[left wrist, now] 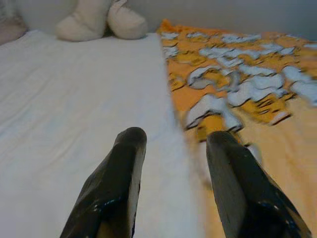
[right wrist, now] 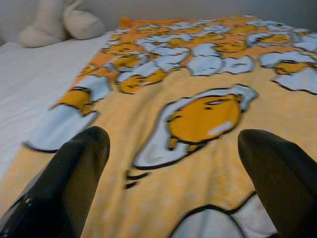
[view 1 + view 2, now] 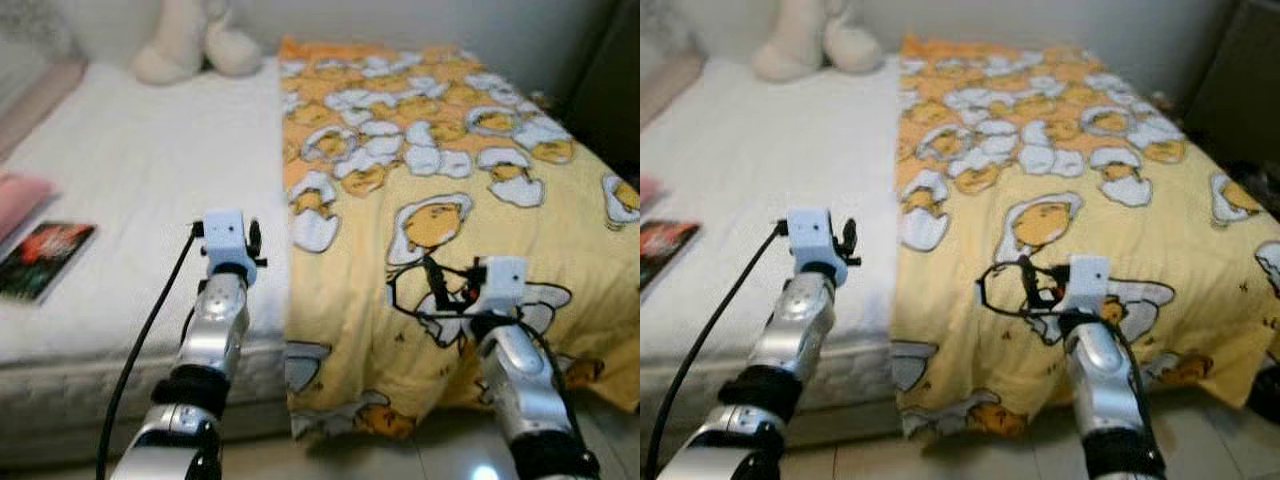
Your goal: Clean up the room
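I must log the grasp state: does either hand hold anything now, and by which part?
Nothing is held. The left hand is open above the white sheet; the right hand is open above the yellow blanket, not gripping it.

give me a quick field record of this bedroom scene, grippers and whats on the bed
setting: bed with white sheet, seen from its foot
blanket: yellow blanket with egg cartoon print, spread over the bed's right half, hanging over the foot edge
plush: cream plush toy at the head of the bed
book: book near the bed's left edge, beside a pink item
left gripper: left gripper jaws open, over the sheet by the blanket's edge
right gripper: right gripper jaws open, over the blanket
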You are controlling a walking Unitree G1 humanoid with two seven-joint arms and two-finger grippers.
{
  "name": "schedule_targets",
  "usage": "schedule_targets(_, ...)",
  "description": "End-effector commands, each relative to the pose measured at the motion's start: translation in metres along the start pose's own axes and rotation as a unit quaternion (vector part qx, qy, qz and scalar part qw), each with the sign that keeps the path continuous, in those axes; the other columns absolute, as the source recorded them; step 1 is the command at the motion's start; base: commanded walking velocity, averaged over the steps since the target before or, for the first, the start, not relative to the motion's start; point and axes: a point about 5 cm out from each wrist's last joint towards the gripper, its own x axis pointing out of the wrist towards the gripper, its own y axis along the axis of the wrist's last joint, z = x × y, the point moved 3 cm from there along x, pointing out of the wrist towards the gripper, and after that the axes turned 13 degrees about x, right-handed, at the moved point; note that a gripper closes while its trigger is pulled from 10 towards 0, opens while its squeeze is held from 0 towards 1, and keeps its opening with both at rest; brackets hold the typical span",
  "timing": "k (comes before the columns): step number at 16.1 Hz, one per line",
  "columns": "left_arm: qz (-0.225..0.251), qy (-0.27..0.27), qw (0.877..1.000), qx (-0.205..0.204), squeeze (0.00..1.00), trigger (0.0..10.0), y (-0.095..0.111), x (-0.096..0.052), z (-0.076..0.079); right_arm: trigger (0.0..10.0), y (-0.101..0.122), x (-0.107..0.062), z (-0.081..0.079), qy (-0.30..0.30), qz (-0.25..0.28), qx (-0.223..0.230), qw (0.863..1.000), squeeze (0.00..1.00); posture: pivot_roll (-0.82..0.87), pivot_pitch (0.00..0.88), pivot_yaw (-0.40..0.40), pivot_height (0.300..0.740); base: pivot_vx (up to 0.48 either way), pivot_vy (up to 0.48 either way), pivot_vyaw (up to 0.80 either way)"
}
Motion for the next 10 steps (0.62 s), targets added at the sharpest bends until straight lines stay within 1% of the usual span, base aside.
schedule_targets(1,0.006,-0.007,1.0,0.004,0.0,10.0,0.0049,0.0022,0.0046,10.0,0.0008,0.0009,0.0015,-0.002,0.002,0.003,1.0,0.0,-0.02,0.0,0.052,0.74,0.48,0.0,0.41)
schedule_targets(2,0.006,-0.007,1.0,0.004,0.0,10.0,0.0052,0.0024,0.0048,10.0,0.0008,0.0009,0.0014,-0.002,0.002,0.003,1.0,0.0,-0.02,0.0,0.052,0.74,0.48,0.0,0.4)
schedule_targets(6,0.011,-0.012,1.0,0.003,0.0,10.0,0.0077,0.0027,0.0095,10.0,-0.0015,0.0005,-0.0001,0.008,-0.003,0.002,1.0,0.0,-0.01,0.0,0.047,0.74,0.48,0.0,0.0)
schedule_targets(8,0.019,-0.018,1.0,0.007,0.0,10.0,0.0093,0.0008,0.0124,10.0,0.0015,0.0007,0.0037,0.008,-0.002,-0.004,1.0,0.0,-0.01,0.0,0.04,0.74,0.48,0.0,0.0)
schedule_targets(10,0.026,-0.018,0.999,0.011,0.0,10.0,0.0108,-0.0012,0.0114,10.0,0.0063,0.0003,0.0082,0.004,0.003,-0.008,1.0,0.0,0.0,0.0,0.037,0.74,0.48,0.0,0.0)
